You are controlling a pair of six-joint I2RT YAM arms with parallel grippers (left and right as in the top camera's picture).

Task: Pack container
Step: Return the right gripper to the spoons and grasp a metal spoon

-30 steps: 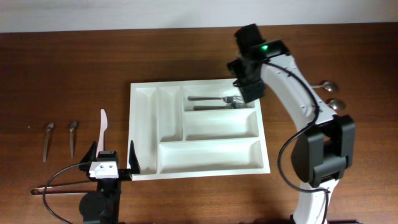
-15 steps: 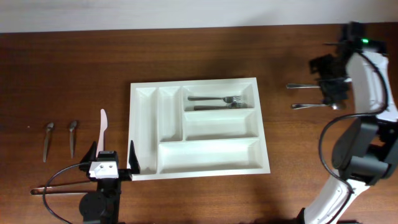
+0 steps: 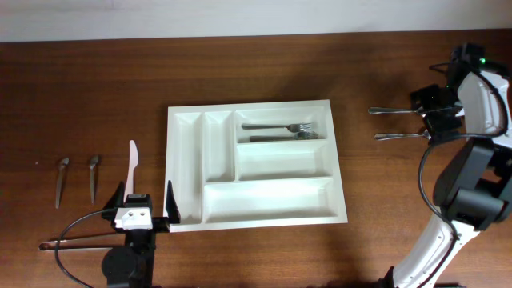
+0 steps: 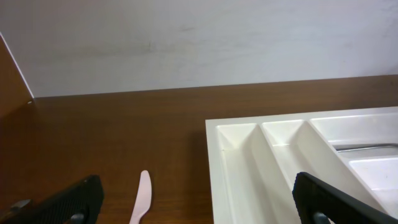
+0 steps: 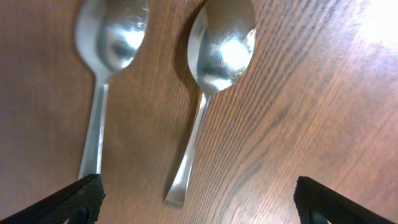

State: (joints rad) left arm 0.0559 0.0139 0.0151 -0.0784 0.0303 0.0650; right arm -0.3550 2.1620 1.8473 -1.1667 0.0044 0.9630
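The white container [image 3: 264,200] lies mid-table, and two forks [image 3: 280,132] lie in its top wide compartment. Its left slots show in the left wrist view [image 4: 249,162]. Two metal spoons [image 3: 398,110] [image 3: 400,136] lie on the wood to its right. My right gripper [image 3: 438,114] hovers over their bowls, open and empty. In the right wrist view [image 5: 199,211] one spoon lies between the fingers, and the other's handle runs under the left finger. My left gripper [image 3: 144,204] rests open and empty at the container's front-left corner.
A pale plastic knife [image 3: 133,164] lies left of the container and also shows in the left wrist view [image 4: 142,199]. Two small spoons [image 3: 62,180] [image 3: 94,176] lie further left. A cable [image 3: 72,240] loops by the left arm's base. A white wall runs behind the table.
My right arm swung from above the container's fork compartment out to the right, over the two spoons. The left arm, the forks and the container have not moved.
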